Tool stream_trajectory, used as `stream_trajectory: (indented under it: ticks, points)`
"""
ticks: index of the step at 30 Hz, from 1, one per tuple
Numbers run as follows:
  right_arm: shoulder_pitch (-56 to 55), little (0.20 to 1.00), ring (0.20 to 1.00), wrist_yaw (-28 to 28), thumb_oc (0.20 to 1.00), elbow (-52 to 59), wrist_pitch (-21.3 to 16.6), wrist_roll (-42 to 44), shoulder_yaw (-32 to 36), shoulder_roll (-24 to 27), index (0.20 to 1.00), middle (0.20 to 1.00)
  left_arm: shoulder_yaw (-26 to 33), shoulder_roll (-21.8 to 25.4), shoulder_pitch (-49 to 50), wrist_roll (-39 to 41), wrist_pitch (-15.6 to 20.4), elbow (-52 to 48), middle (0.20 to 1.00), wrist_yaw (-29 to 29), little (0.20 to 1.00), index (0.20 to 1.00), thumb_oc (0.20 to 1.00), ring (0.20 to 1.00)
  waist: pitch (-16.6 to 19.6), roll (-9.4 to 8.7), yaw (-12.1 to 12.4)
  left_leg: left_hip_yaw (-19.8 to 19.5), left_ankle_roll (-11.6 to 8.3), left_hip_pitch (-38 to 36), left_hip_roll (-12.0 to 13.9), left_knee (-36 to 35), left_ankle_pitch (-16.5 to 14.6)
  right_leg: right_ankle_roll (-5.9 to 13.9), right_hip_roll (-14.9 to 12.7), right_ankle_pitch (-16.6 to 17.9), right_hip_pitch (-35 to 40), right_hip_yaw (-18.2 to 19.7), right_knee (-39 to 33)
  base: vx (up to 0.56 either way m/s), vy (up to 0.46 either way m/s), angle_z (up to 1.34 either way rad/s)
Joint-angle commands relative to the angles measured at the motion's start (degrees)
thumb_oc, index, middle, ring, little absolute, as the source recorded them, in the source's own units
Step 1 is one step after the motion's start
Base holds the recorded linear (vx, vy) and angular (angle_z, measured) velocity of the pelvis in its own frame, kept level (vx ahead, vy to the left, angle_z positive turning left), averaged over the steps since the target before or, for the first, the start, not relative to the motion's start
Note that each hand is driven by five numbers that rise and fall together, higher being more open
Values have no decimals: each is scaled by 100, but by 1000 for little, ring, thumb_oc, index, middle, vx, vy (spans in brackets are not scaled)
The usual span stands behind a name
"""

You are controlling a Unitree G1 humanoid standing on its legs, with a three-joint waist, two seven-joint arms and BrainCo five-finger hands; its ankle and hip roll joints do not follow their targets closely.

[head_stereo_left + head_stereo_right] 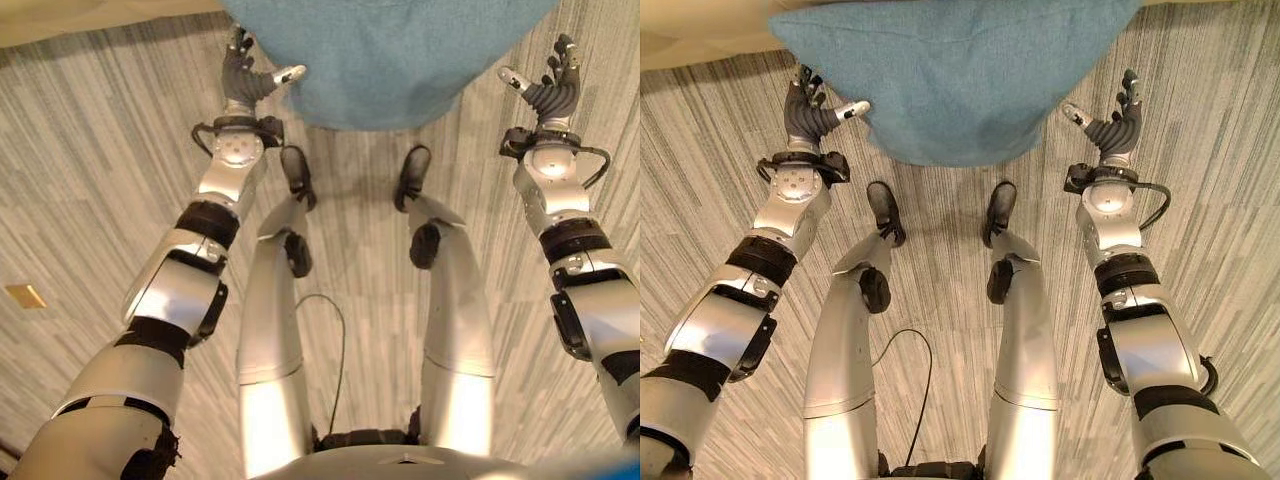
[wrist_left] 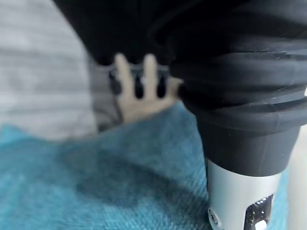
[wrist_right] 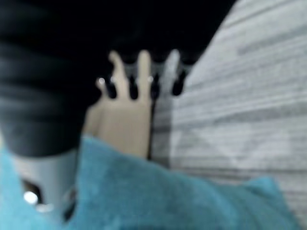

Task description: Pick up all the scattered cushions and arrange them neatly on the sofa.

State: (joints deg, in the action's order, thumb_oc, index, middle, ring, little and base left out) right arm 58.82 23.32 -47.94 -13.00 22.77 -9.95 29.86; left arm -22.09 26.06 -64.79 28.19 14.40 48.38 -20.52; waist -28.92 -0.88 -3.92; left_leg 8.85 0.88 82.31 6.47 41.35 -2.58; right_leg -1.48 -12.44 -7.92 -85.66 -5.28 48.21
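The cushion (image 1: 955, 75) is teal, with a coarse, slightly nubbly woven cover and soft rounded corners; its lower edge bulges in a gentle curve. It juts out above the floor (image 1: 1200, 140) of grey, streaked carpet, just ahead of the robot and between its two outstretched arms, with a pale beige surface (image 1: 690, 40) showing beyond it at the far left. The left hand (image 1: 810, 115) sits just beside the cushion's left edge, its fingers relaxed and pointing up, thumb stretched toward the fabric, open and holding nothing. The right hand (image 1: 1115, 125) is near the cushion's right edge with a sliver of carpet between, fingers likewise loosely spread, thumb angled inward, holding nothing. In the wrist views the teal weave lies close under each hand.
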Motion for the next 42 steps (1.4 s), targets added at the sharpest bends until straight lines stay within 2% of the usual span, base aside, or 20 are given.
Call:
stream_trajectory:
  ticks: [1,7,13,20,21,22,23,24,31,34,38,39,41,42]
  points:
    - [-313,1000,1000,-117,1000,190,-328,337,-320,27,1000,1000,-46,-72,325,102,158,18,1000,-60,1000,1000,1000,1000,818,258,-106,-510,-380,401,171,285,-329,851,-107,57,-17,246,-73,40,-44,1]
    - [341,1000,1000,-293,1000,-59,-328,531,-677,113,1000,1000,-305,-178,-209,225,162,82,1000,-56,1000,1000,1000,1000,832,306,-62,-572,-363,669,180,487,-375,848,-72,5,-299,295,139,48,-24,1]
    - [789,1000,1000,-456,1000,-221,-311,692,-1016,106,1000,1000,-415,-383,-319,312,157,-17,1000,-55,1000,1000,1000,1000,853,333,15,-646,-378,756,155,626,-386,833,-39,-38,-391,281,287,21,-27,1]
    - [1021,1000,1000,-460,1000,-230,-285,682,-1213,10,1000,1000,-478,-470,-351,356,163,-33,1000,-67,1000,1000,1000,1000,833,324,46,-699,-404,757,130,714,-395,819,-24,-48,-403,295,391,5,-9,2]
    - [1244,1000,1000,-453,1000,-219,-241,595,-1453,-179,1000,1000,-556,-581,-389,505,200,-102,1000,-71,1000,1000,1000,1000,823,314,94,-706,-424,759,128,748,-390,808,-29,-32,-415,307,437,12,-33,0]
    - [1492,931,931,-442,931,-211,-227,598,-1602,-411,931,931,-652,-620,-536,612,201,-174,1000,-3,1000,1000,1000,1000,801,316,105,-705,-442,760,133,755,-386,810,-45,-22,-421,301,456,14,-32,0]
    - [1540,526,526,-438,526,-169,-238,622,-1614,-499,526,526,-663,-620,-559,643,205,-227,580,8,580,580,580,580,803,319,108,-701,-442,761,130,748,-384,812,-40,-16,-424,298,453,0,0,0]
    - [1609,200,200,-438,200,-67,-269,690,-1611,-623,200,200,-662,-644,-631,716,255,-360,200,-4,200,200,200,200,824,324,125,-704,-448,761,114,777,-377,804,-29,-17,-424,296,482,3,8,3]
    - [1521,200,200,-343,200,446,-297,378,-1581,-729,200,200,-437,-666,-445,1002,401,-864,200,-46,200,200,200,200,1043,303,128,-772,-452,757,106,709,-369,824,20,10,-353,209,407,-4,6,0]
    - [1255,200,200,-279,200,797,-310,214,-1405,-677,200,200,-341,-714,-242,982,411,-1060,200,-43,200,200,200,200,1171,295,106,-756,-458,471,128,433,-321,850,48,56,-9,81,157,-41,20,-3]
    - [500,200,200,-178,200,1610,-392,-35,-941,-628,200,200,-60,-886,382,969,481,-1689,200,-1,200,200,200,200,1295,252,9,-752,-499,-491,119,-237,-239,862,80,58,919,-104,-331,-28,-7,0]
    - [95,200,200,-171,200,1923,-403,-198,-803,-590,200,200,43,-900,734,852,491,-2060,200,48,200,200,200,200,1314,239,-7,-766,-533,-991,104,-494,-225,853,86,68,1372,-171,-544,-19,-11,9]
    - [-152,200,200,-188,200,2069,-382,-283,-763,-586,200,200,61,-906,968,770,497,-2244,200,49,200,200,200,200,1290,228,1,-763,-545,-1278,96,-624,-209,846,72,84,1659,-225,-672,6,-11,8]
    - [-558,200,200,-224,200,2304,-395,-506,-673,-535,200,200,108,-878,1334,600,512,-2557,200,137,200,200,200,200,1361,223,21,-800,-587,-1689,84,-842,-191,844,46,89,2071,-294,-886,0,0,0]
